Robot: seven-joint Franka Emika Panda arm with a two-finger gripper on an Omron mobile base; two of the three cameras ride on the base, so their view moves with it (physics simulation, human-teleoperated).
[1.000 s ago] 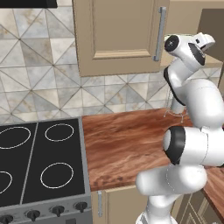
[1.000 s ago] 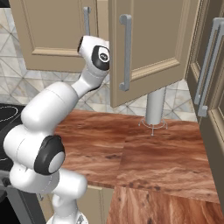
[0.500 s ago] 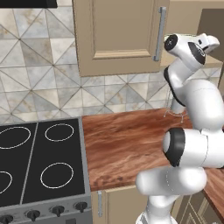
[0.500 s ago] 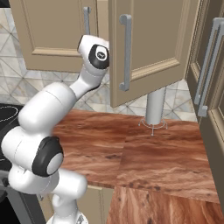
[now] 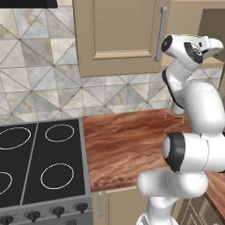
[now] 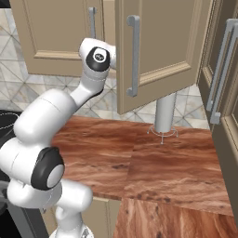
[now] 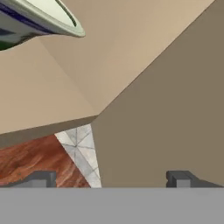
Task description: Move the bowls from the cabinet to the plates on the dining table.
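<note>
Claw (image 7: 111,179) wide open, nothing between the tips; it sits up at the wall cabinet (image 6: 158,42), just above the shelf (image 7: 48,100) edge, behind the open door (image 6: 160,69).

Bowl (image 7: 37,19): pale green-white inside, dark band under the lip. It stands on the shelf, above the claw and off to one side, partly cut off by the frame. I cannot tell which of the two bowls it is for certain, though the colour suggests the smaller, deeper one.

Handling (my judgement): glazed ceramic, so stiff, slick and chip-prone; moderate weight. Best hold is the rim, one tip inside and one outside the wall, squeezing gently and lifting level.

Room: tight. The shelf edge lies between claw and bowl, the cabinet side wall is close on the other flank, and the open door hangs just beside my wrist. Below the cabinet the wood bench (image 6: 139,158) is open, apart from a grey post (image 6: 164,114) standing under the door.
</note>
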